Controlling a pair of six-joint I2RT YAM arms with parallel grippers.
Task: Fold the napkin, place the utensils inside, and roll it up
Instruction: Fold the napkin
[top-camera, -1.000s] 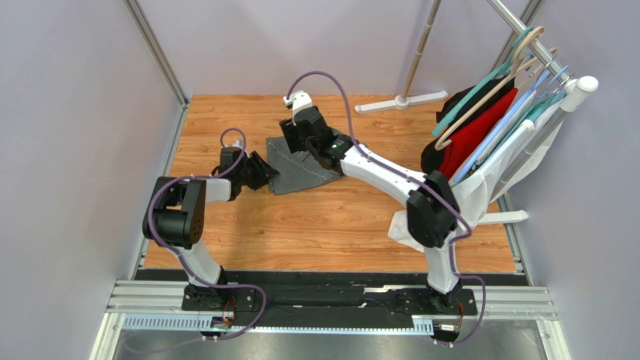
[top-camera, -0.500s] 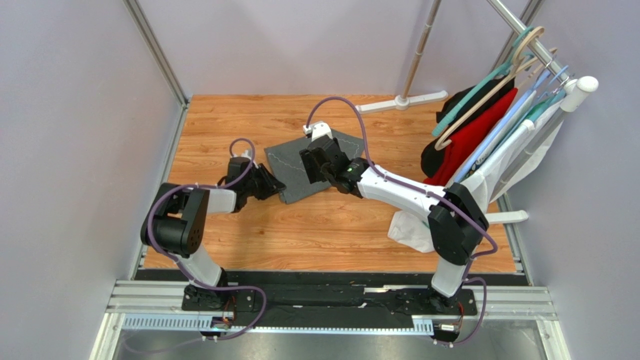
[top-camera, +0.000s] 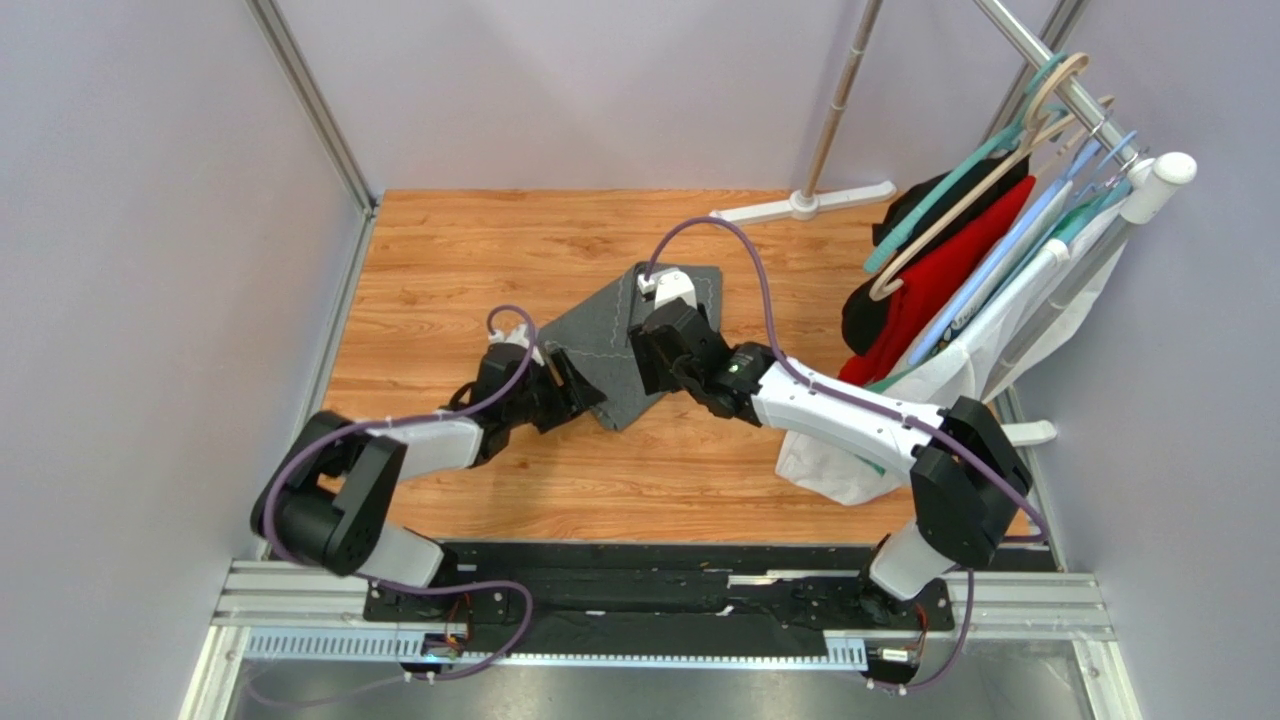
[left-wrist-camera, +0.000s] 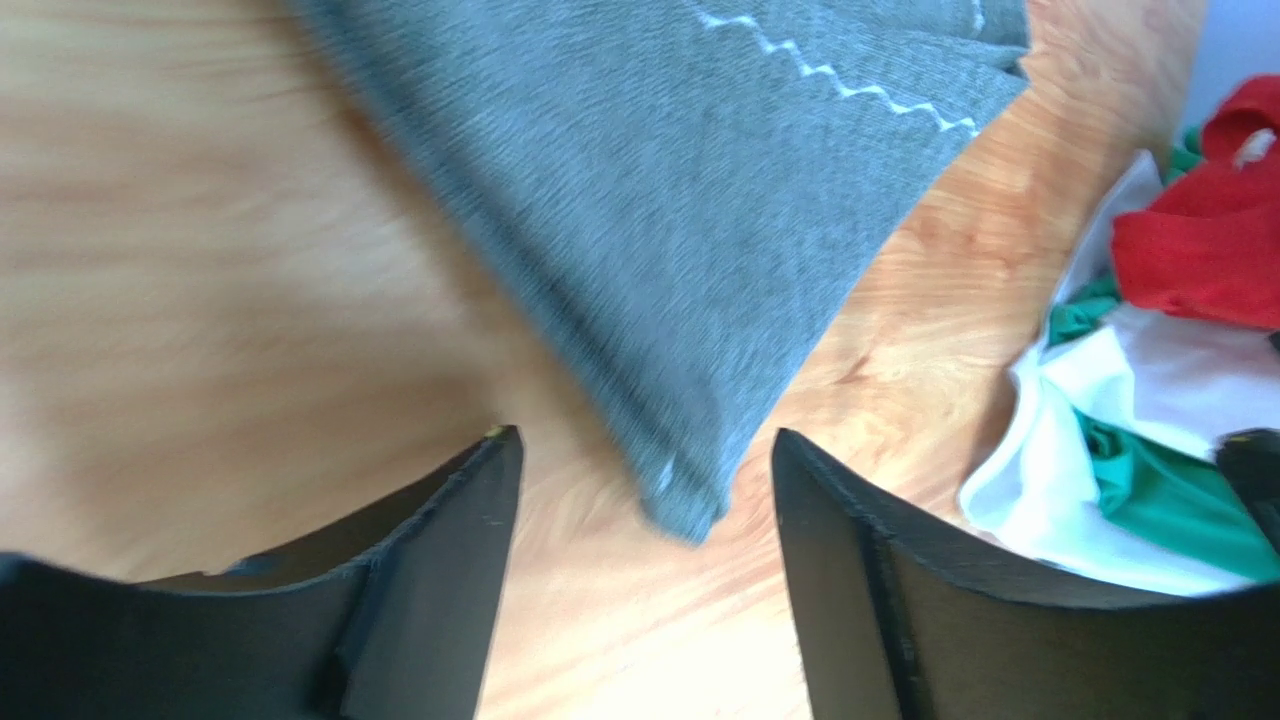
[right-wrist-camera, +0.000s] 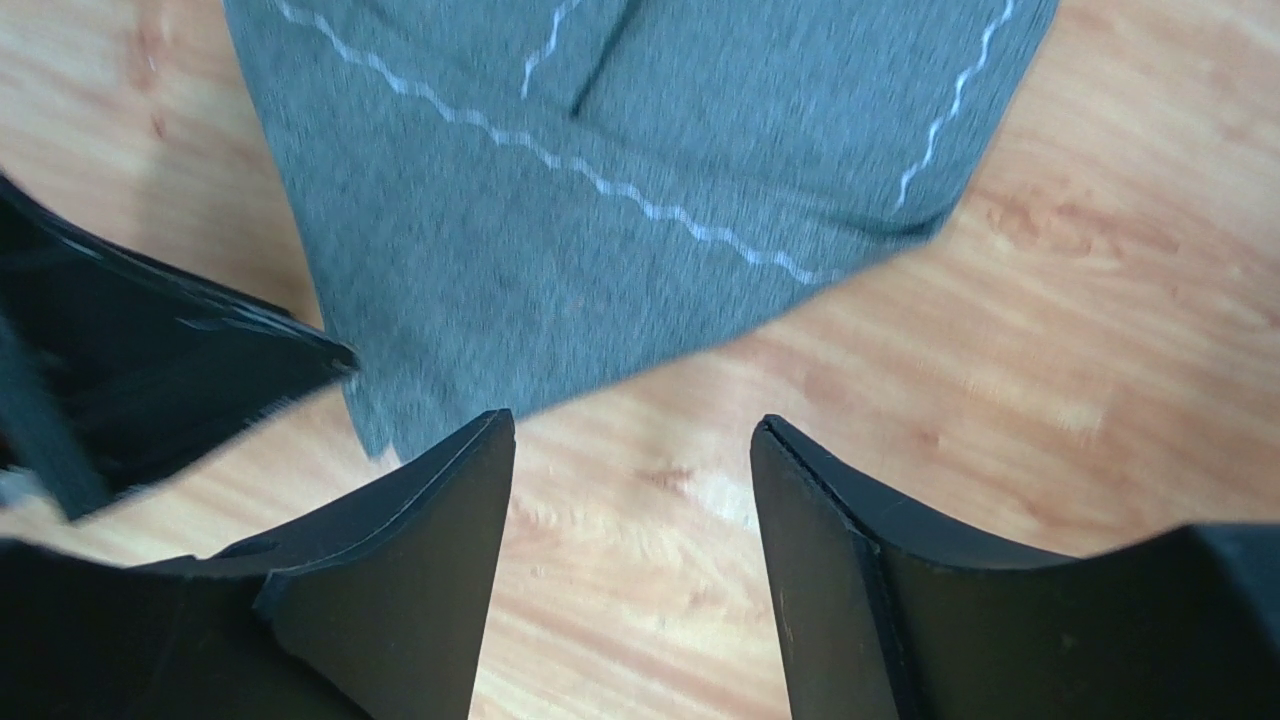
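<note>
Wooden tabletop (top-camera: 451, 255), napkin (top-camera: 619, 333) mid-table folded to a rough triangle, left gripper (left-wrist-camera: 643, 450) and right gripper (right-wrist-camera: 631, 435) both spread wide and empty at its near corner; fold looks about done, next needs the utensils, unseen, possibly hidden.

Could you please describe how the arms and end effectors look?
The left arm and right arm have white links, bulky black joints and a looping purple cable. The left end effector and right end effector each have two black wedge-shaped fingers.
</note>
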